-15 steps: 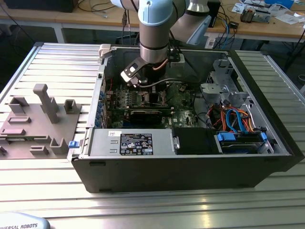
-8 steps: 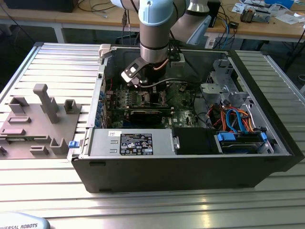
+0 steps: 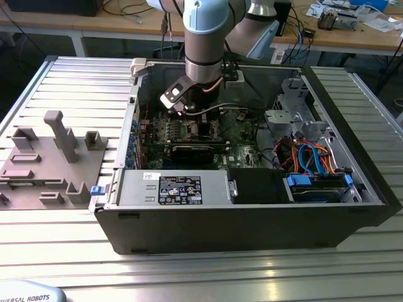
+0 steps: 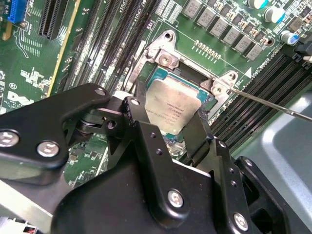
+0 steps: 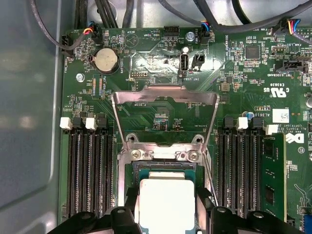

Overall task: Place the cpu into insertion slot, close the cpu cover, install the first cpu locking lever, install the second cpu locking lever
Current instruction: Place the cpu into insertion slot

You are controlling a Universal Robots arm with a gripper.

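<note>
The cpu (image 5: 165,202), a thin square chip with its matt silvery face towards the camera, sits between the two black fingers (image 4: 137,119) of the pincer (image 4: 168,123). The pincer is drawn narrow, with the fingers set against two opposite edges of the chip. Being square, the chip has no long axis; its sides run nearly parallel to those of the insertion slot (image 4: 162,76). The slot's teal-dark recess shows as a thin band round the chip in both wrist views. The slot lies straight beyond the fingertips along the pincer's own line. Whether the chip is already bedded or hangs just over the recess cannot be told.

The cpu cover (image 5: 165,93), a bright stamped-steel frame with a square window, stands swung open from the slot's hinged edge, clear of the chip. One locking lever (image 4: 268,103), a thin steel wire, points away from a corner of the slot's metal rim, unlatched. Long black ribbed memory slots (image 5: 87,170) flank the socket on the green circuit board (image 5: 146,122).

Reading the exterior view as a dial, the arm (image 3: 204,38) enters the open computer case (image 3: 252,229) near twelve o'clock. A labelled power supply (image 3: 179,189) lies at six and a grey moulded fixture (image 3: 56,157) at nine, on the ribbed aluminium worktop (image 3: 220,270).
</note>
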